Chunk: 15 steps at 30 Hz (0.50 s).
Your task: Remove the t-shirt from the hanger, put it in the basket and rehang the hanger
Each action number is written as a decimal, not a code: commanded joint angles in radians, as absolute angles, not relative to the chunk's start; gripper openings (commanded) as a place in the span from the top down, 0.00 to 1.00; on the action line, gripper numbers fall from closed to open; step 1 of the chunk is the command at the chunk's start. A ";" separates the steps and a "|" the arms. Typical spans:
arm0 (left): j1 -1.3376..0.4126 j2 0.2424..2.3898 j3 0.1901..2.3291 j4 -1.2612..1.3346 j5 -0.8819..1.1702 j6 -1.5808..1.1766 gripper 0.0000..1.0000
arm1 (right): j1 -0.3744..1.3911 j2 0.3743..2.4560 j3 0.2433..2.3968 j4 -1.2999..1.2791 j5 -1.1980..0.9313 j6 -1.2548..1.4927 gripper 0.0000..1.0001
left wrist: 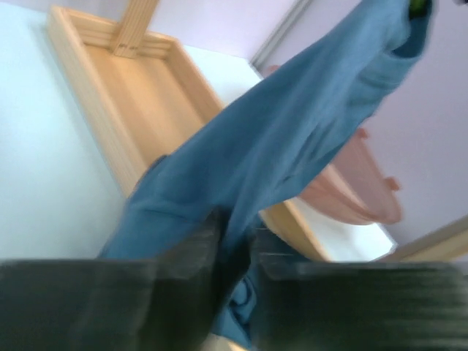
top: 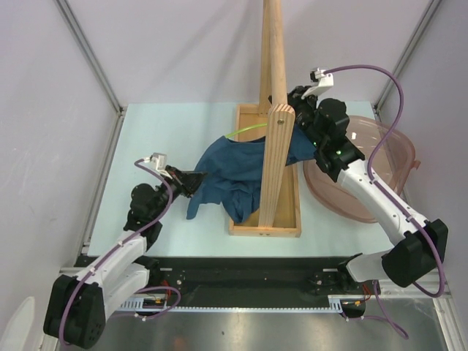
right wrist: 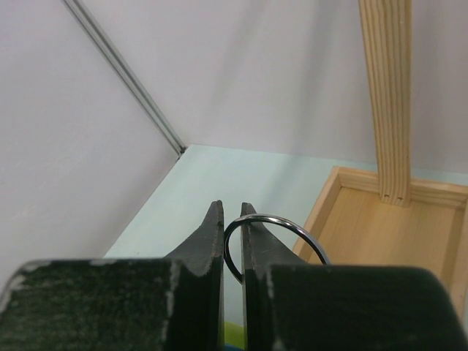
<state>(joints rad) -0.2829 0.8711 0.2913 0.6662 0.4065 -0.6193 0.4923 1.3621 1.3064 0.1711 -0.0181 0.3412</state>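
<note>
The dark teal t-shirt (top: 232, 170) hangs from the lime-green hanger (top: 245, 130) and drapes down over the wooden tray. My left gripper (top: 191, 181) is at the shirt's left edge. In the blurred left wrist view a fold of the t-shirt (left wrist: 292, 139) runs between the left gripper's (left wrist: 238, 252) dark fingers (left wrist: 186, 267), which are closing on it. My right gripper (top: 296, 102) is raised beside the pole. In its wrist view the right gripper (right wrist: 232, 213) is shut on the hanger's silver hook (right wrist: 272, 219), with a sliver of the green hanger (right wrist: 231, 333) below.
A tall wooden pole (top: 275, 110) rises from a wooden tray base (top: 265, 227) at the table's middle. A pink bowl (top: 387, 157) sits to the right, under the right arm. Grey walls close in on both sides.
</note>
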 commanded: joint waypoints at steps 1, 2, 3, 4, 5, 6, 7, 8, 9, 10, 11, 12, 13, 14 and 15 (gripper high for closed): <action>-0.278 0.873 0.325 0.606 0.292 -0.666 0.94 | 0.479 1.321 1.318 0.320 0.034 0.364 1.00; -0.278 0.852 0.339 0.530 0.261 -0.664 1.00 | 0.476 1.319 1.310 0.365 0.049 0.364 1.00; -0.278 0.838 0.348 0.487 0.200 -0.666 1.00 | 0.469 1.318 1.299 0.382 0.063 0.362 1.00; -0.278 0.798 0.366 0.439 0.160 -0.667 1.00 | 0.465 1.322 1.298 0.388 0.078 0.364 1.00; -0.278 0.772 0.376 0.358 0.120 -0.664 1.00 | 0.459 1.324 1.296 0.409 0.090 0.362 1.00; -0.278 0.743 0.382 0.318 0.029 -0.666 1.00 | 0.442 1.325 1.295 0.422 0.098 0.371 1.00; -0.278 0.685 0.396 0.280 0.003 -0.676 1.00 | 0.433 1.327 1.290 0.436 0.101 0.380 1.00; -0.278 0.660 0.405 0.211 -0.049 -0.676 1.00 | 0.420 1.324 1.279 0.465 0.103 0.394 1.00; -0.278 0.637 0.419 0.166 -0.093 -0.678 1.00 | 0.396 1.322 1.270 0.480 0.100 0.423 1.00; -0.278 0.609 0.448 0.125 -0.153 -0.678 1.00 | 0.382 1.321 1.261 0.494 0.095 0.443 1.00; -0.278 0.604 0.459 0.065 -0.169 -0.672 1.00 | 0.368 1.315 1.244 0.515 0.081 0.457 1.00; -0.278 0.601 0.468 0.042 -0.175 -0.670 1.00 | 0.358 1.315 1.232 0.523 0.074 0.474 1.00; -0.278 0.612 0.477 0.022 -0.179 -0.675 1.00 | 0.327 1.312 1.223 0.532 0.063 0.524 1.00; -0.278 0.620 0.479 0.008 -0.172 -0.678 1.00 | 0.313 1.307 1.213 0.555 0.025 0.552 1.00; -0.278 0.632 0.479 0.008 -0.160 -0.681 1.00 | 0.298 1.305 1.195 0.570 0.009 0.583 1.00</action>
